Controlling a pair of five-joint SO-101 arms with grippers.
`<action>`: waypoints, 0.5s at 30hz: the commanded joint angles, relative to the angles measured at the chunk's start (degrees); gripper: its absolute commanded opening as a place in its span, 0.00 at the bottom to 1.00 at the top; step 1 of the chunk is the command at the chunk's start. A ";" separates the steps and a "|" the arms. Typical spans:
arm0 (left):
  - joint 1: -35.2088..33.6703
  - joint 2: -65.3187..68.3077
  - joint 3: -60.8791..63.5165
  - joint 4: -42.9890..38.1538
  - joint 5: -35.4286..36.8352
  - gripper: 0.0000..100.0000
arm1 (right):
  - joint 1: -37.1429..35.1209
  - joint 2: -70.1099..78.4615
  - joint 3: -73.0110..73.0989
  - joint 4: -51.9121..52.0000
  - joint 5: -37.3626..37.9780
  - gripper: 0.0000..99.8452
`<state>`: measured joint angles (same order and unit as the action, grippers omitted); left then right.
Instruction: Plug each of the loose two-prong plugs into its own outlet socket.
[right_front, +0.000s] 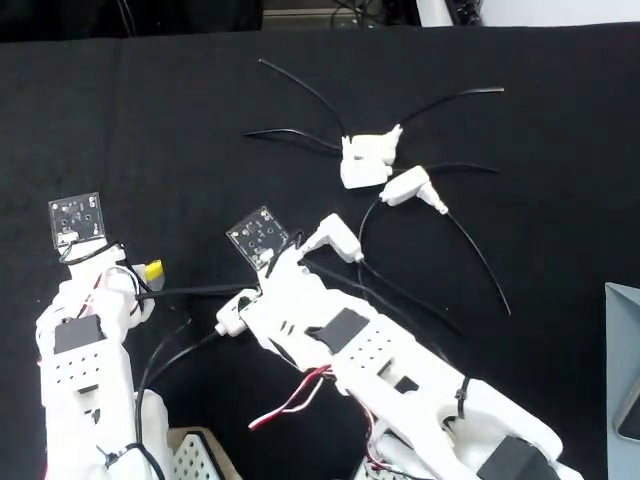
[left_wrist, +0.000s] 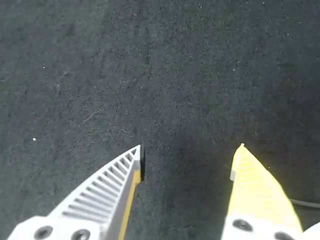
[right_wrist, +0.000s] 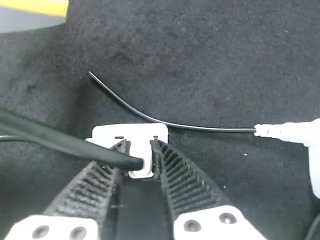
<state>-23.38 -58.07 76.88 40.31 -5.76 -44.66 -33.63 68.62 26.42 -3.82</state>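
Fingers (right_wrist: 175, 170) of the right gripper (right_wrist: 139, 146) pinched a white plug (right_wrist: 112, 133), its prongs hidden; the left gripper (left_wrist: 190, 147) gaped wide over black cloth (left_wrist: 150, 60).

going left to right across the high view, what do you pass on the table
left claw → white plug in the right claw → second white plug → third white plug → grey object at the right edge

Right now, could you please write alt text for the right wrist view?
The right claw grips a white plug with a thick black cable, over black cloth. A thin black wire runs past it to a second white plug.
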 joint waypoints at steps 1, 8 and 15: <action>-0.57 -0.70 -0.31 -1.23 0.53 0.29 | 1.05 -0.13 -1.63 0.97 1.93 0.01; -0.57 -0.70 -0.31 -1.23 0.53 0.29 | 3.87 0.22 -1.36 -1.85 2.90 0.01; -0.57 -0.70 -0.31 -1.23 0.53 0.29 | 3.78 0.22 -0.40 -3.69 2.55 0.01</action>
<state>-23.38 -58.07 76.88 40.31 -5.76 -41.93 -33.45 68.79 23.87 -1.45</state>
